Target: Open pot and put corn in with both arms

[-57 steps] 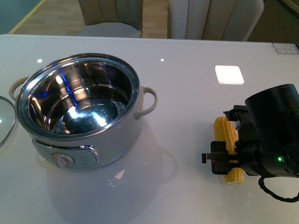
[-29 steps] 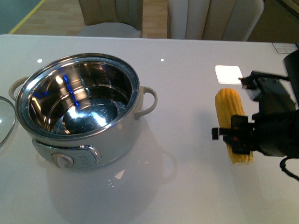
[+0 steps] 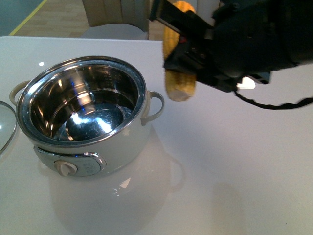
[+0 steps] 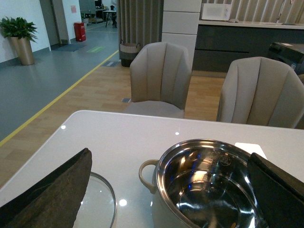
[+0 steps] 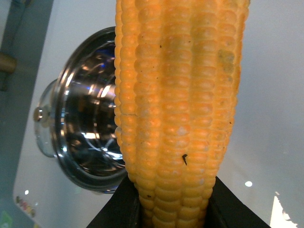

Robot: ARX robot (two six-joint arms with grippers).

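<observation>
R claw (image 3: 186,56): gripping corn (image 3: 179,86) mid-cob, in air
Corn: hanging just beside pot (image 3: 128,143)
L claw (image 4: 169,156): gaping, holding nothing

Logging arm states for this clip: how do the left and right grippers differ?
The left gripper is open and empty; the right gripper is shut on the corn. The left one looks over the pot; the right one hangs above the table beside it. Both have black fingers.
</observation>
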